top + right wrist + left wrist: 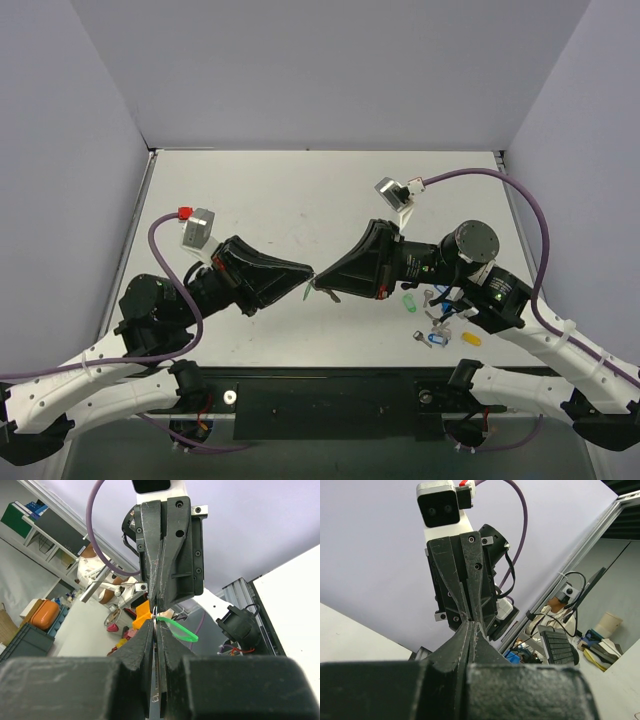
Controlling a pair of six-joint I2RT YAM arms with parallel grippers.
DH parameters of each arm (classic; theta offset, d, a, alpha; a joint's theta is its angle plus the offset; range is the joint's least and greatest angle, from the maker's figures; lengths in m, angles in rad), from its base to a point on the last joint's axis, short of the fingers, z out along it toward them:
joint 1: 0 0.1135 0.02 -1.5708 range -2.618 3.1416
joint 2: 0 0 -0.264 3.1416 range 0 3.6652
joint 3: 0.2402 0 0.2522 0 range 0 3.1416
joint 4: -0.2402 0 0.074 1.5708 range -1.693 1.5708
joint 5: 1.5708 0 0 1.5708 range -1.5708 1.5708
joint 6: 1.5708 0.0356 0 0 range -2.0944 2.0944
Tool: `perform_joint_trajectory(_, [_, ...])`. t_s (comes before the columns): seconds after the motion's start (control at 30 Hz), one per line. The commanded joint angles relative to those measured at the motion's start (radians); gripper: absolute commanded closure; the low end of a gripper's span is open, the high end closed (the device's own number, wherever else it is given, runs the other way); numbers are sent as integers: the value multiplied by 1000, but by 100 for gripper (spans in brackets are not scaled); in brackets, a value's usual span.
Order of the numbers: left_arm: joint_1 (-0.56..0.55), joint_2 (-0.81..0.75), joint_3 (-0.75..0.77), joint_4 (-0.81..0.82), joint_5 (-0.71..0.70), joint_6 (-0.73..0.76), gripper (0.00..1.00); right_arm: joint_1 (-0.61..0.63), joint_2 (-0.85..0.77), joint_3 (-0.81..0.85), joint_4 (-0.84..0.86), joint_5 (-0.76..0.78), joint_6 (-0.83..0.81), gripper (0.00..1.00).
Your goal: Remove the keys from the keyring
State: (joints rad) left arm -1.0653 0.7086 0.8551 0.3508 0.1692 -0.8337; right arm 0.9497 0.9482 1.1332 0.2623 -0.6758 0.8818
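Left gripper (310, 274) and right gripper (319, 281) meet tip to tip above the table (300, 200), both pinched tight. The green key (305, 294) tag hangs just beneath them. Left wrist: fingers closed, keys hidden. Right wrist: the thin silver key (155, 692) is clamped edge-on between the right fingers, with the bright green key tag jutting sideways at the tips.

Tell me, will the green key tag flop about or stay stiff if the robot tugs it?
The green key tag probably stays stiff, though it dangles loose at the right gripper tip, so it may swing. It looks tiny beside that gripper, so likely very light.
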Motion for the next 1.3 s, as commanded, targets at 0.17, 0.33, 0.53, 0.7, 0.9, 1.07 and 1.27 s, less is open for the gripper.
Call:
perform_joint_trajectory(0.17, [-2, 6, 68, -15, 32, 19, 100, 0, -11, 39, 8, 4, -38, 100])
perform_joint_trajectory(0.33, [-2, 35, 154, -209, 101, 108, 100, 0, -6, 89, -116, 12, -90, 100])
perform_joint_trajectory(0.53, [-2, 83, 271, -467, 211, 232, 100, -2, 20, 148, -300, 24, -150, 100])
perform_joint_trajectory(0.7, [-2, 95, 289, -526, 265, 268, 100, 4, 26, 155, -374, 38, -176, 100])
perform_joint_trajectory(0.9, [-4, 126, 318, -605, 305, 295, 100, 15, 35, 163, -383, 48, -182, 100])
perform_joint_trajectory(1.07, [-16, 134, 331, -659, 308, 315, 100, 23, 49, 180, -391, 56, -187, 100])
perform_joint_trajectory(1.27, [-30, 127, 320, -705, 288, 335, 100, 23, 58, 200, -374, 59, -181, 100])
